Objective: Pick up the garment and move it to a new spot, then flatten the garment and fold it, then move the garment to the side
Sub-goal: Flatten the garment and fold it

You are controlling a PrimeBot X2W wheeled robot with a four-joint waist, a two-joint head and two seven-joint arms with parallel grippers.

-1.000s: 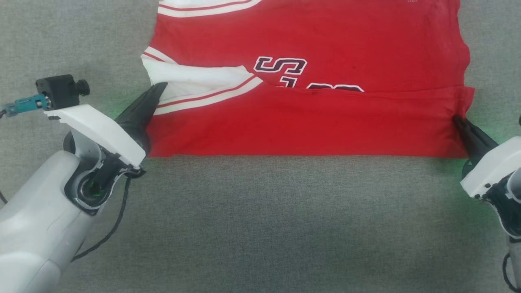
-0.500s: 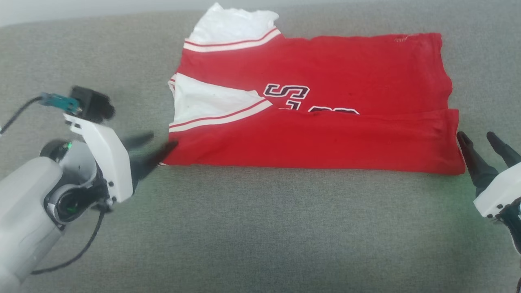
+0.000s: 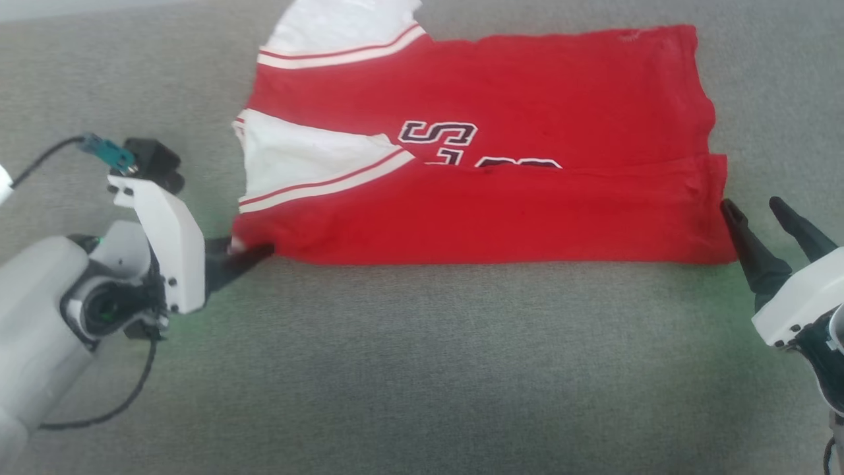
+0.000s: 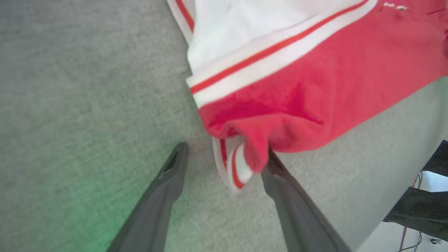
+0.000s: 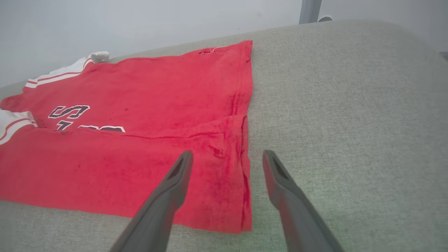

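Note:
The garment [image 3: 494, 211], red with white sleeves and dark lettering, lies folded lengthwise on the grey cloth surface [image 3: 422, 369]. My left gripper [image 3: 244, 248] is open at its near-left corner. In the left wrist view that corner [image 4: 255, 154] droops between the spread fingers and rests against the right finger [image 4: 280, 175]; the jaws are not closed on it. My right gripper [image 3: 750, 206] is open just off the near-right corner. In the right wrist view its fingers [image 5: 175, 182] straddle the garment's side edge [image 5: 245, 168] from above.
The grey surface stretches wide in front of the garment and to both sides. Its far edge meets a pale wall [image 3: 66, 8]. A grey post [image 5: 309, 10] stands behind. Dark gear and cables [image 4: 420, 210] show past the surface's edge.
Both grippers were shut on the garment's side edges and have opened and let go. The left one dropped to the near-left corner. The right one drew back. The head camera shifted.

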